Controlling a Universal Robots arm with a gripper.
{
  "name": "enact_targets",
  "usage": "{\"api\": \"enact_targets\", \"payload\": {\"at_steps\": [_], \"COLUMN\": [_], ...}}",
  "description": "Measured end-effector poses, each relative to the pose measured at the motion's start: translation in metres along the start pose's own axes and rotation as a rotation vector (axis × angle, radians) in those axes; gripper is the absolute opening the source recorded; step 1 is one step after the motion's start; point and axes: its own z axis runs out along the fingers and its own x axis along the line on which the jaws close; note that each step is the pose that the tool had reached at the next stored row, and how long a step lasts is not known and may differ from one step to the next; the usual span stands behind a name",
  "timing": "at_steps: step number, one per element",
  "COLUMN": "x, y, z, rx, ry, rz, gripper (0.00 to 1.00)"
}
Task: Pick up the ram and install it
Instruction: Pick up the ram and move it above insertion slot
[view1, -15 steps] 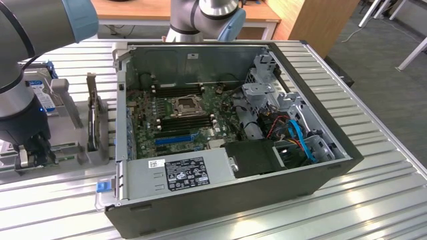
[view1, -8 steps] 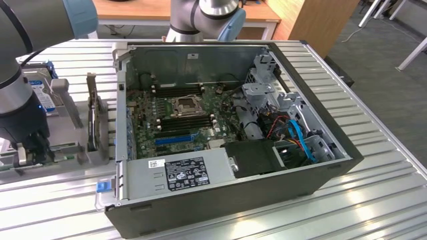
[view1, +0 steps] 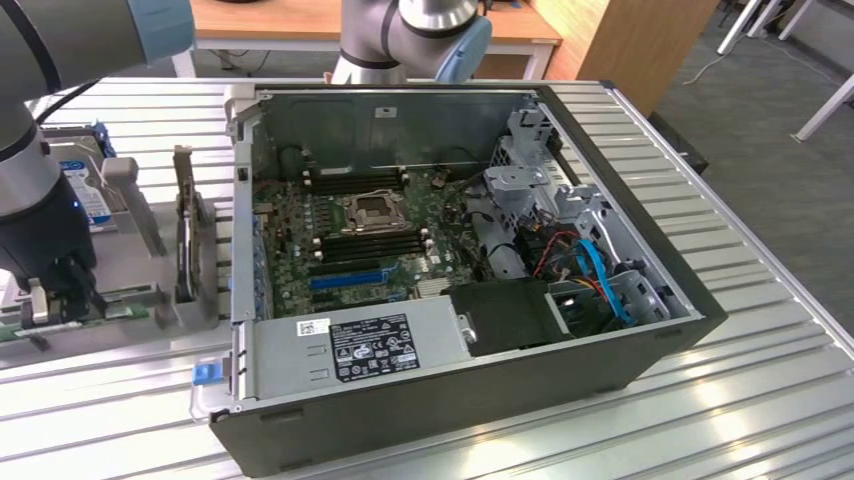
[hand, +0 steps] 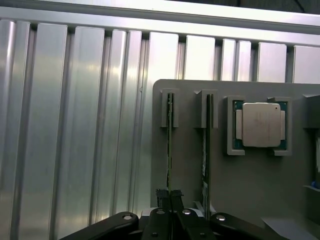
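Shiny metal table (hand: 75, 125), matt plastic holder (hand: 240, 180), matt fingers (hand: 161, 198)

my arm (view1: 20, 165) is silver-grey with pale blue joint caps (view1: 160, 25); black cable (view1: 51, 72) alongside; gripper (hand: 169, 194) all black links, shiny screws

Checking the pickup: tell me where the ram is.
The ram stands on edge in the grey holder beside a second stick, gripper shut on it, at the exterior view's left, outside the computer case.
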Motion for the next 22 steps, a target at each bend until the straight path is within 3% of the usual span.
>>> {"api": "enact_targets", "payload": {"at_steps": [22], "x": [0.000], "y": [-0.0034], "z": [-0.0408], "rx": [-0.0004], "ry": [0.0000], "rz": [0.000], "gripper": [0.11]}}
